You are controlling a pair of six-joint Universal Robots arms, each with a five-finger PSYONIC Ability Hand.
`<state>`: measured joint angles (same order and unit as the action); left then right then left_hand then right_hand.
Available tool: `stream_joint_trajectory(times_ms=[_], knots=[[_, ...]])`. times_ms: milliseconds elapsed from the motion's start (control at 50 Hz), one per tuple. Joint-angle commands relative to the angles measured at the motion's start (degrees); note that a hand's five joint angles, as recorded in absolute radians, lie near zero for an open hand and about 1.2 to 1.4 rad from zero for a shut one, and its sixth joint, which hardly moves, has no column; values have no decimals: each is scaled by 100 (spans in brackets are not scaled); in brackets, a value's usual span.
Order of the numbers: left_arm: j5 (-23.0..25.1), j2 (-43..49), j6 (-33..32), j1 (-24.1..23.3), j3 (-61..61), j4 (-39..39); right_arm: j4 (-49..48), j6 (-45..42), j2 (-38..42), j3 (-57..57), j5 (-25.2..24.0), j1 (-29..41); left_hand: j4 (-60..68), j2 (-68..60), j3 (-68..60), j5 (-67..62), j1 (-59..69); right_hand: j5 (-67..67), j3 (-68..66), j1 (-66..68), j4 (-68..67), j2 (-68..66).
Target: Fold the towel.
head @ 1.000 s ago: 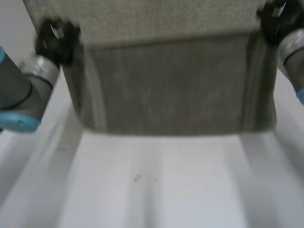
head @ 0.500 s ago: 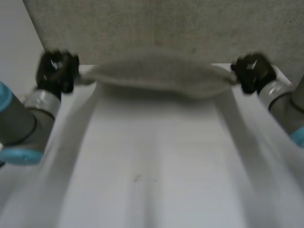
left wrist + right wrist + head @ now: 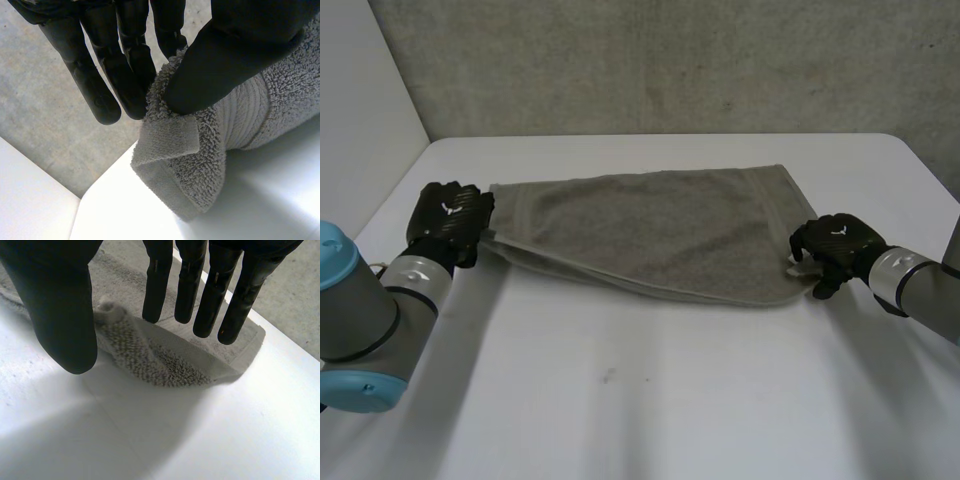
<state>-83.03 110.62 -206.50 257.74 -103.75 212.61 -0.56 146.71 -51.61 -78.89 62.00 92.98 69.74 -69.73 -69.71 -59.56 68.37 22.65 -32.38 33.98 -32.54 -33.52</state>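
Unfolded grey towel (image 3: 650, 235) lies flat across white worktop (image 3: 650, 400), between both hands. Left hand (image 3: 448, 222) pinches towel's left-end corner between thumb and fingers. Right hand (image 3: 835, 250) at right-end corner, fingers straight, thumb apart, grasping nothing.

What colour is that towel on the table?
The towel is plain grey-brown, with a flat woven band near its end; clearest in the left wrist view.
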Motion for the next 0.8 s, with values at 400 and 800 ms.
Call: stream_joint_trajectory(times_ms=[400, 800], knots=[[-3, -6, -4, -74, -40, -299, -226, -1672, -130, -65, 1446, -43, 1026, -1027, -1029, -1044, 1163, 2908, -2934, 2775, -2919, -2820], [-3, -172, -4, -250, -154, -325, -41, -1250, -754, -487, -143, -88, 1026, -1027, -1029, -1044, 1163, -456, 430, -589, 446, 544]])
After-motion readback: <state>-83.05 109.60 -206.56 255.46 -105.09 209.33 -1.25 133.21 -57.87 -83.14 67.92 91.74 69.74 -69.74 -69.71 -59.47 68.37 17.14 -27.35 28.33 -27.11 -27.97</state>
